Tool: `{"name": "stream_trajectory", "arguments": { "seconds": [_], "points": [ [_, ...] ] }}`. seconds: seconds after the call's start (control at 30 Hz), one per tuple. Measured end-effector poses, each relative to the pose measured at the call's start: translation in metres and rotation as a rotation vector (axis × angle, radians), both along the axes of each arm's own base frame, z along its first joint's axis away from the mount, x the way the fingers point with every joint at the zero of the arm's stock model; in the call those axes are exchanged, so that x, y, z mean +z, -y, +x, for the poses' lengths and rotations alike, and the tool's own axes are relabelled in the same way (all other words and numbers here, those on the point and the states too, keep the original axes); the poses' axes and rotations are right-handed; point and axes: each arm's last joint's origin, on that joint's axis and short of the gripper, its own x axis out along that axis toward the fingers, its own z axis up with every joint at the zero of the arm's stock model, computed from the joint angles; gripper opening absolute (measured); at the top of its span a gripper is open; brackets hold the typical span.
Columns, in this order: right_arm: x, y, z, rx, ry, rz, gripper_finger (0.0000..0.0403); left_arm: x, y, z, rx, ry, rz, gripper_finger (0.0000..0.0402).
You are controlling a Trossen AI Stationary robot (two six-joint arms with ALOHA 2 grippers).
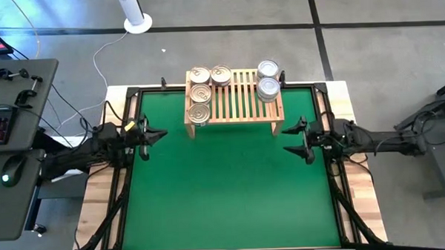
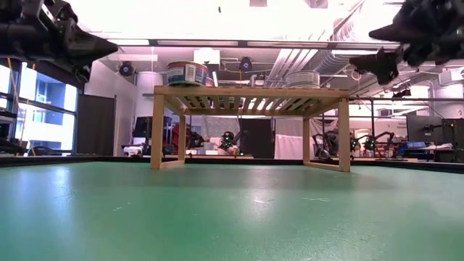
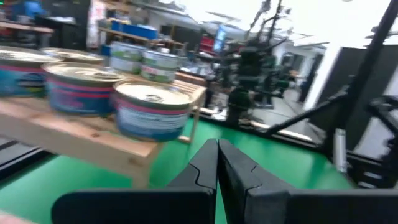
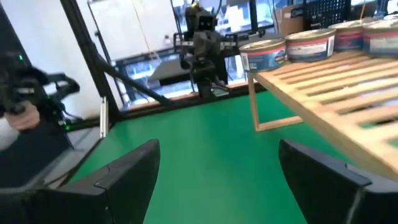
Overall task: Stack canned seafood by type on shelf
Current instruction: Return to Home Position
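Tins (image 1: 199,94) stand on the shelf (image 1: 240,100) at 12 o'clock. Left gripper (image 1: 154,135) at 9 o'clock is pinched together. Right gripper (image 1: 290,138) at 3 o'clock is spread wide.

On 1 shelf (image 1: 236,102), 6 tin tops are counted from above: 4 gold-tan ringed tins (image 1: 200,93) and 2 plain silver tins (image 1: 268,88). Whether further tins are hidden beneath any of them cannot be told. 1 green mat (image 1: 225,192) is seen. 2 end effectors are counted: 1 left end effector (image 1: 160,134) and 1 right end effector (image 1: 296,139).
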Motion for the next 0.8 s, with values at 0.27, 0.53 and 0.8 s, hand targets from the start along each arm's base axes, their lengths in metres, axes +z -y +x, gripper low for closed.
{"name": "stream_trajectory", "arguments": {
  "seconds": [0.27,0.53,0.8],
  "points": [
    [-0.03,0.005,-0.006,-0.057,0.07,0.012,0.0319,-0.001,0.002,0.001,-0.061,-0.012,0.001,0.0],
    [-0.033,0.008,-0.015,-0.016,0.078,0.009,0.0254,-0.002,0.002,0.001,-0.061,-0.021,0.015,0.0],
    [-0.038,0.008,-0.013,0.022,0.091,0.02,0.015,-0.009,0.002,0.002,-0.065,-0.066,0.011,0.0]
  ]
}}
